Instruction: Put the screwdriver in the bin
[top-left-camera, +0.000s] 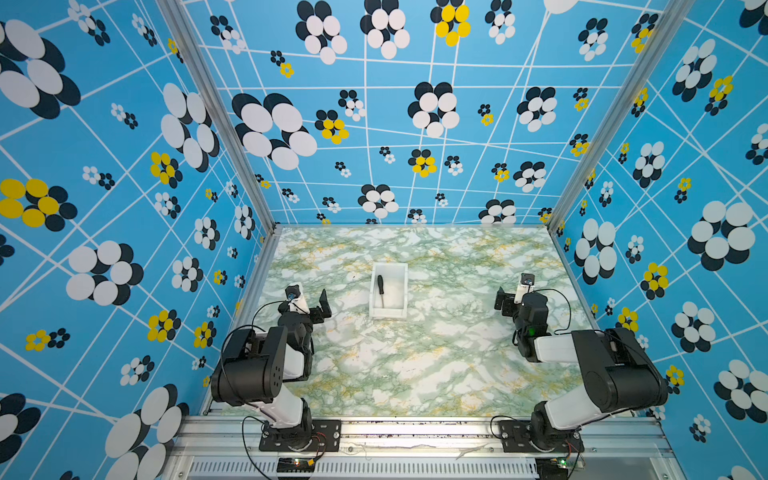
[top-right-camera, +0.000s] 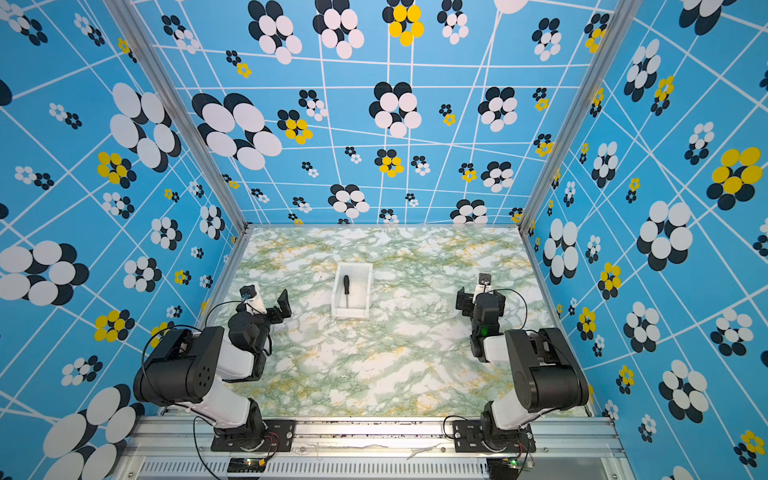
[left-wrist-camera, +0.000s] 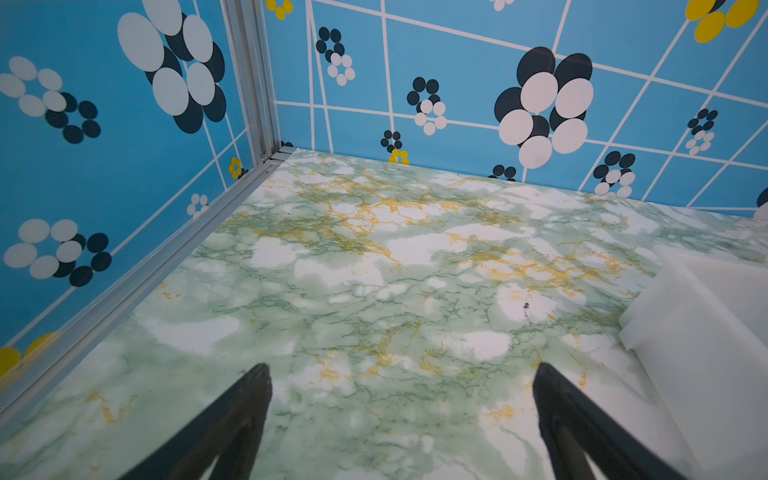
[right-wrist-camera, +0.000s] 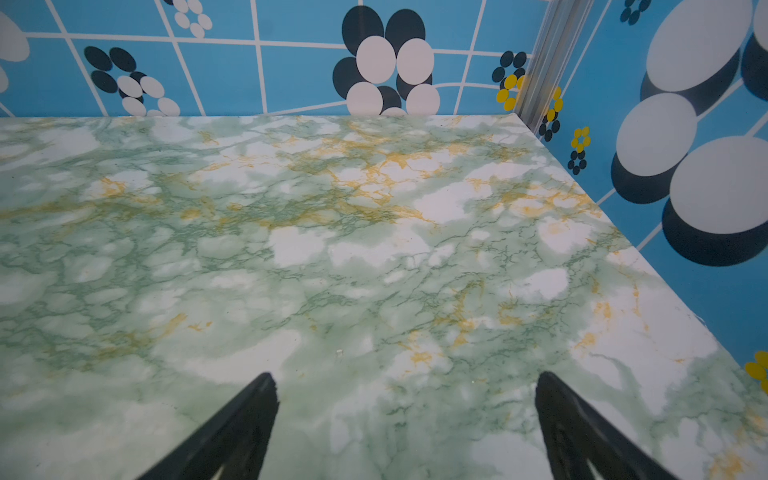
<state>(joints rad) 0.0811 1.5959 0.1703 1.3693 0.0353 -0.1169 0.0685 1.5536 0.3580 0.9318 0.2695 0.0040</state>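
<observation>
In both top views the white bin (top-left-camera: 388, 312) (top-right-camera: 351, 312) sits mid-table, and the black-handled screwdriver (top-left-camera: 380, 285) (top-right-camera: 346, 285) lies inside it along its left wall. My left gripper (top-left-camera: 322, 306) (top-right-camera: 281, 305) hovers to the left of the bin, apart from it. In the left wrist view it (left-wrist-camera: 401, 368) is open over bare marble, with a corner of the bin (left-wrist-camera: 702, 332) at the frame's edge. My right gripper (top-left-camera: 503, 302) (top-right-camera: 464, 302) is far right of the bin; in the right wrist view it (right-wrist-camera: 405, 376) is open and holds nothing.
The green-and-white marble tabletop (top-left-camera: 415, 365) is enclosed by blue patterned walls with aluminium corner posts (top-left-camera: 266, 232). Both arm bases are bolted to the rail (top-left-camera: 415, 428) along the front edge.
</observation>
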